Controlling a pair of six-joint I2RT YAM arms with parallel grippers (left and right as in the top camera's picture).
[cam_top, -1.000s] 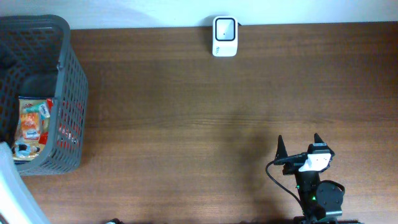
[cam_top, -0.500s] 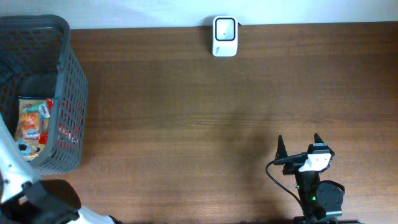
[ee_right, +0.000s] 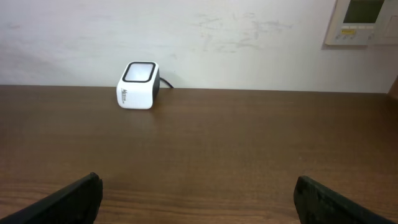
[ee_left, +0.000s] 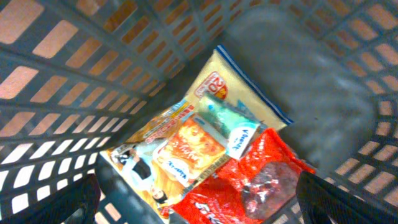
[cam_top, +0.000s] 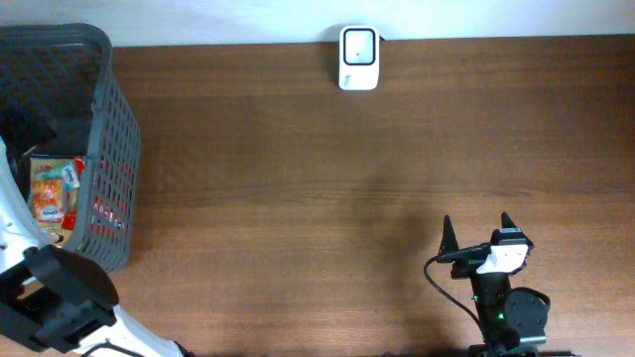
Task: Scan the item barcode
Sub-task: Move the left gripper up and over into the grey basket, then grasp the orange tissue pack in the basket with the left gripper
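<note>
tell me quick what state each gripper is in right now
Left gripper: open, empty, over the snack packets in the basket.
Right gripper: open, empty.

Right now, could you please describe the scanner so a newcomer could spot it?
On the brown table, look along the far edge by the white wall. The scanner is the small white box with a dark-framed window, unlike the grey mesh basket.

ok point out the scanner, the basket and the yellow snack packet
scanner (cam_top: 358,45), overhead view, its top window
basket (cam_top: 117,149), overhead view, right wall
yellow snack packet (ee_left: 188,149), left wrist view, orange front panel
</note>
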